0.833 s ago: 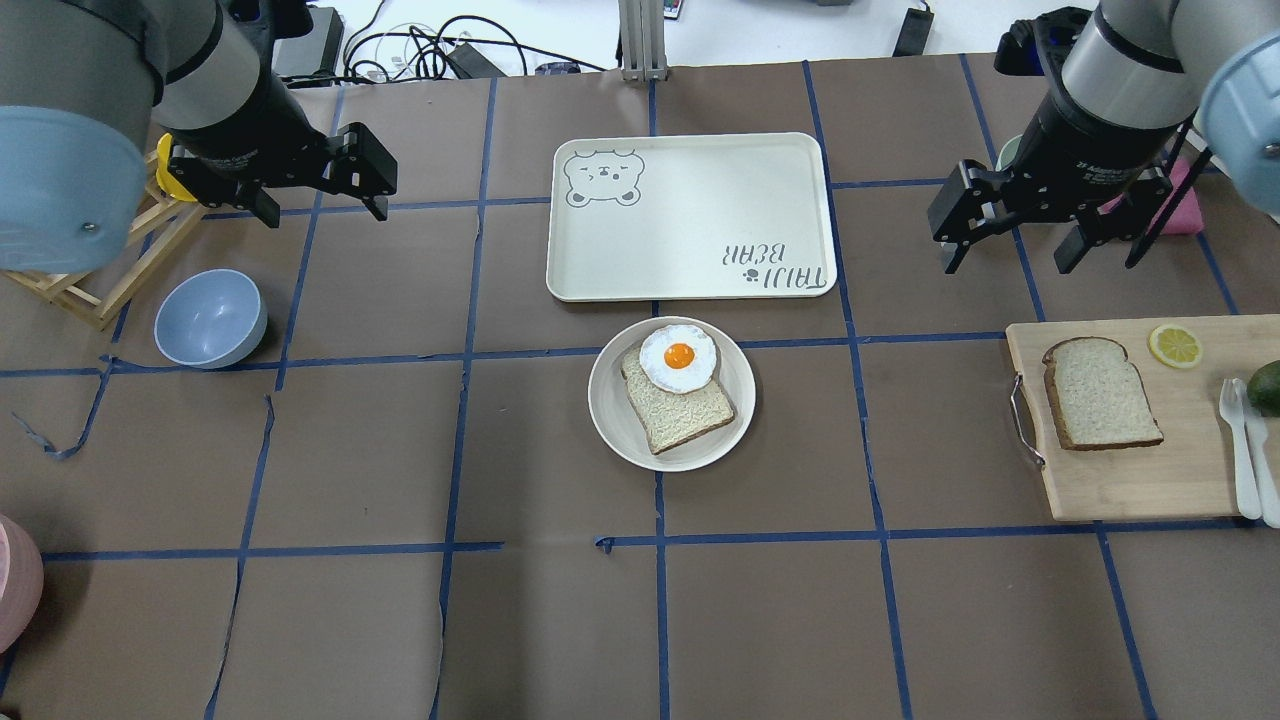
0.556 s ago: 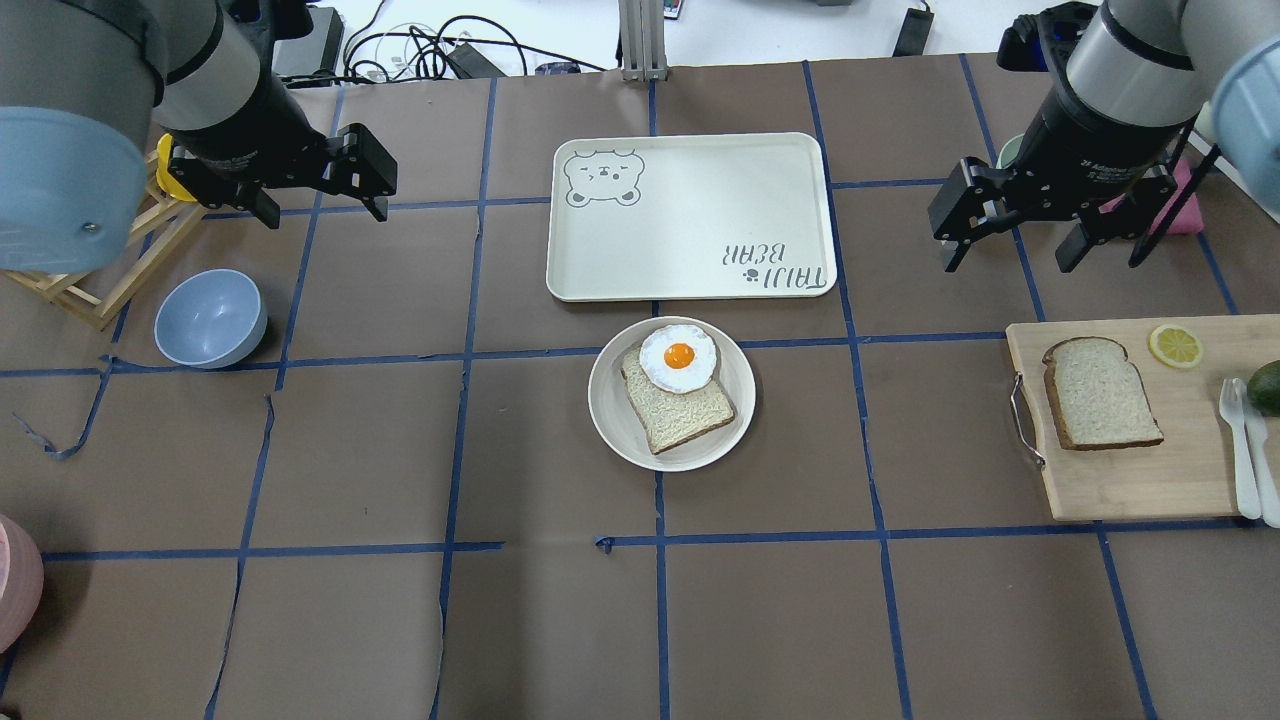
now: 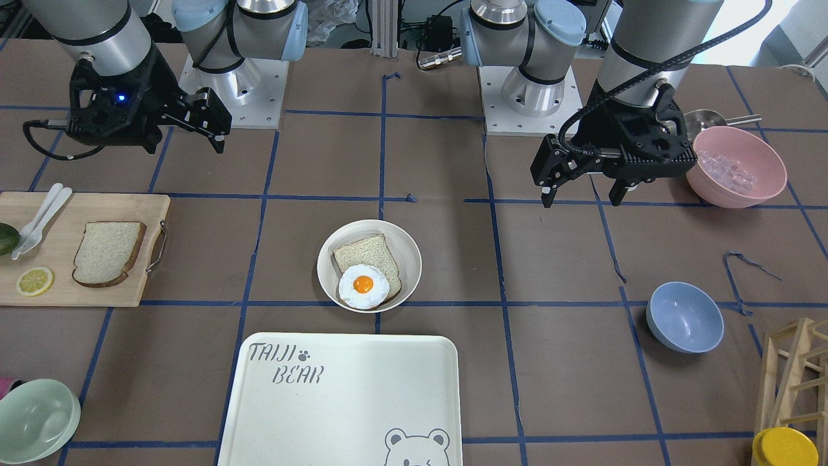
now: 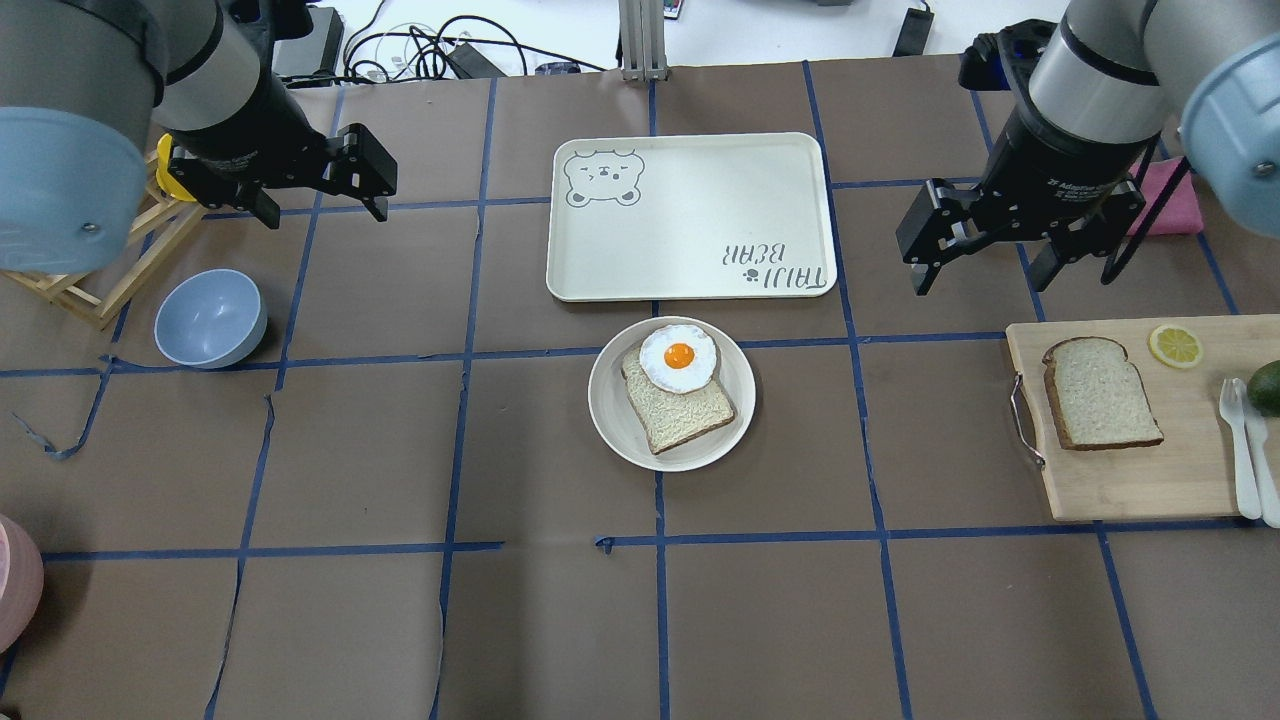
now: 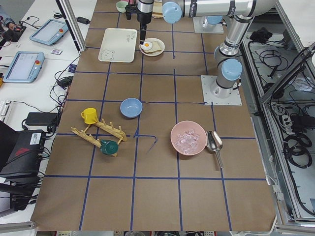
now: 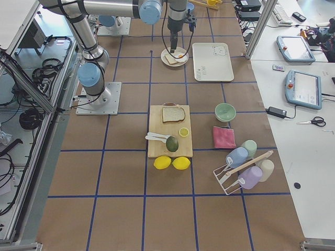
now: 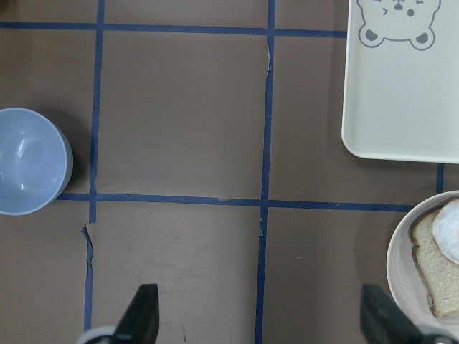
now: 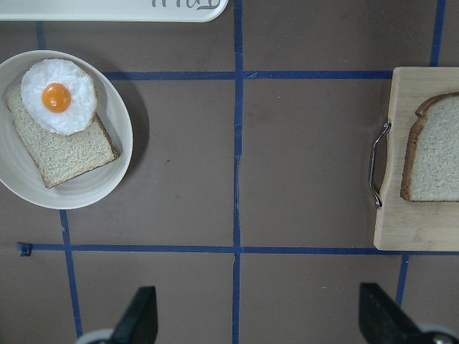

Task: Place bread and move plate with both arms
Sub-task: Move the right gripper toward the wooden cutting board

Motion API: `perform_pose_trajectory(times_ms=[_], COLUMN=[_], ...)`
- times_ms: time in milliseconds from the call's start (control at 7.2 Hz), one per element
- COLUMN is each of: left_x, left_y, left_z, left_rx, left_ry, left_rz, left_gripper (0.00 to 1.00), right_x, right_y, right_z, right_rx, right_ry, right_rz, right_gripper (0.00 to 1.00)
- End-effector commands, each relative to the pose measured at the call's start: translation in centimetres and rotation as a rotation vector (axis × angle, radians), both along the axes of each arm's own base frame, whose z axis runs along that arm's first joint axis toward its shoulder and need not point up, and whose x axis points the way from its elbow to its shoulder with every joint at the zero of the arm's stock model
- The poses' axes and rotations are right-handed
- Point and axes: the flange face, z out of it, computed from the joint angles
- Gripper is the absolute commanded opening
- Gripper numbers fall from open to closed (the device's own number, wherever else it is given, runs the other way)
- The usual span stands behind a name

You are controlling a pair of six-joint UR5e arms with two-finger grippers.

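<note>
Brown paper gridded with blue tape covers the table (image 4: 400, 450), and the plate (image 4: 612, 420), a cream-white dish, sits at the middle of the overhead view. Take it as the hub of a clock face.

In the plate lies a thinner slice (image 4: 690, 415) with a fried egg (image 4: 678, 357) on its twelve o'clock corner. At twelve o'clock, just beyond the rim, lies the bear-printed tray (image 4: 690, 190).

At three o'clock, well apart from the plate, the bread (image 4: 1100, 392) lies flat on a wooden cutting board (image 4: 1130, 480), near its metal handle and apart from both grippers.

The right gripper (image 4: 982, 283) hangs at about two o'clock, above the paper between tray and board. Its jaws are spread wide and hold nothing. Its wrist camera looks down past both fingers (image 8: 143, 315) onto the plate and the board's handle end.

The left gripper (image 4: 325, 212) hovers at ten o'clock, its jaws likewise spread wide and empty. A blue bowl (image 4: 210, 318) sits at nine o'clock, on the near side of that gripper.
</note>
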Motion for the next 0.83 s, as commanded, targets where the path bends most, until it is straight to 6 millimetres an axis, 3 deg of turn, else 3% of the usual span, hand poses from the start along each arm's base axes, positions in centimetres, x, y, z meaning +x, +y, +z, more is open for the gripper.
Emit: perform_pose_trajectory(times_ms=[0,694], left_x=[-0.02,-0.01], left_y=[0.04,0.1], left_z=[-0.15,-0.09], left_rx=[0.003,0.003], left_ry=[0.0,-0.001], left_rz=[0.0,0.001], left_gripper=[1.0,1.0], right_x=[0.41,0.39], right_y=[0.09,-0.34], right_z=[0.0,-0.69], right_rx=[0.001,0.007], right_ry=[0.001,0.0], right_rz=[0.008,0.017], right_gripper=[1.0,1.0])
